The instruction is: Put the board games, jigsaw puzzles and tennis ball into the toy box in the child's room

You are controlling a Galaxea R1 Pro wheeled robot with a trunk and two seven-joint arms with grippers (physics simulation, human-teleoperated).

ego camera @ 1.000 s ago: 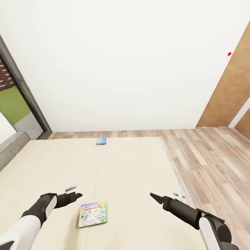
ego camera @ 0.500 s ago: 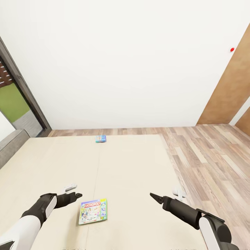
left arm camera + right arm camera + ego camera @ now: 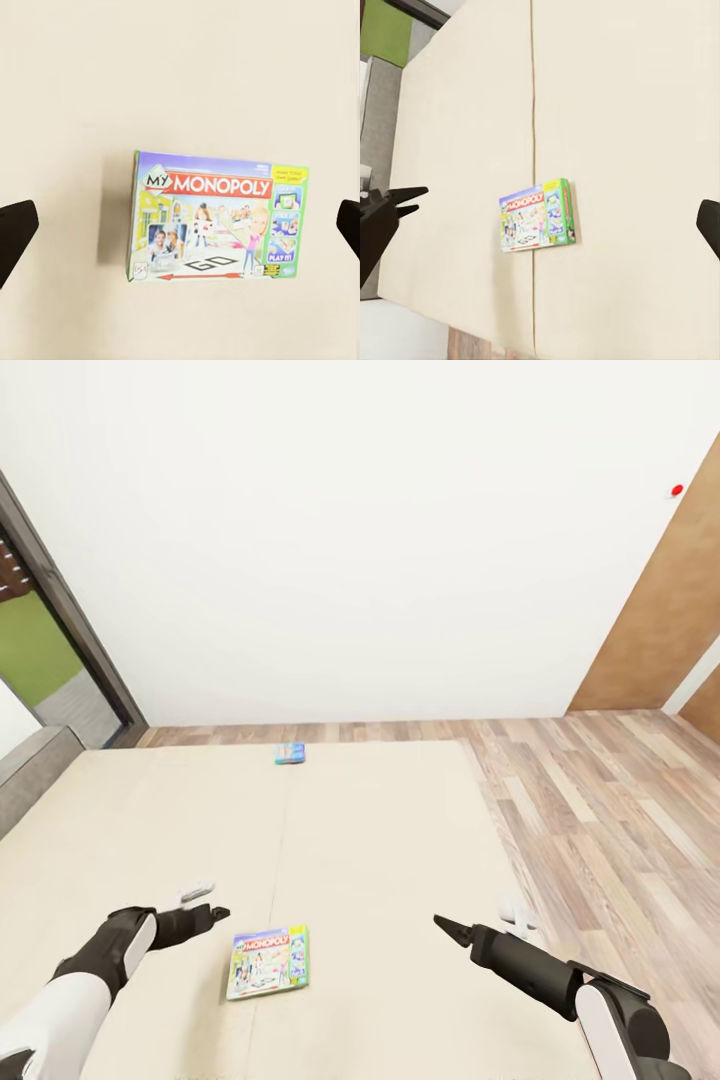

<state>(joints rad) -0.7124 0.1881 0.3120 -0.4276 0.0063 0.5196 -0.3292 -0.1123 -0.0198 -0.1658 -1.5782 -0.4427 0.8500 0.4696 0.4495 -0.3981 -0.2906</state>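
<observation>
The Monopoly box [image 3: 267, 961] lies flat on the bed [image 3: 380, 830], face up, near my end of the cover and between my two arms. It is a thin rectangular carton with a green edge, a red banner with white lettering reading "MY MONOPOLY", cartoon children and a game-board drawing printed below. From my left wrist camera the box [image 3: 218, 217] sits squarely ahead on the plain cover, casting a soft shadow along one short side. From my right wrist camera the same box [image 3: 538, 214] rests across the long seam that runs down the bed.

A second, smaller blue box [image 3: 290, 753] lies flat at the far edge of the bed, close to the strip of floor under the white wall.

The bed cover is smooth, matte beige cloth with one straight seam; a dark grey frame shows at the left. Beyond it the floor [image 3: 600, 800] is wood plank in mixed brown and grey tones, and a brown panel leans along the right wall.

My left gripper [image 3: 208, 913] hovers just left of the Monopoly box, above the cover, touching nothing; its dark fingers [image 3: 15, 232] stand wide apart at the edges of the wrist picture, with the box between them in that view. My right gripper [image 3: 447, 928] hangs well to the right of the box, empty, its dark fingers [image 3: 709, 223] likewise spread wide.
</observation>
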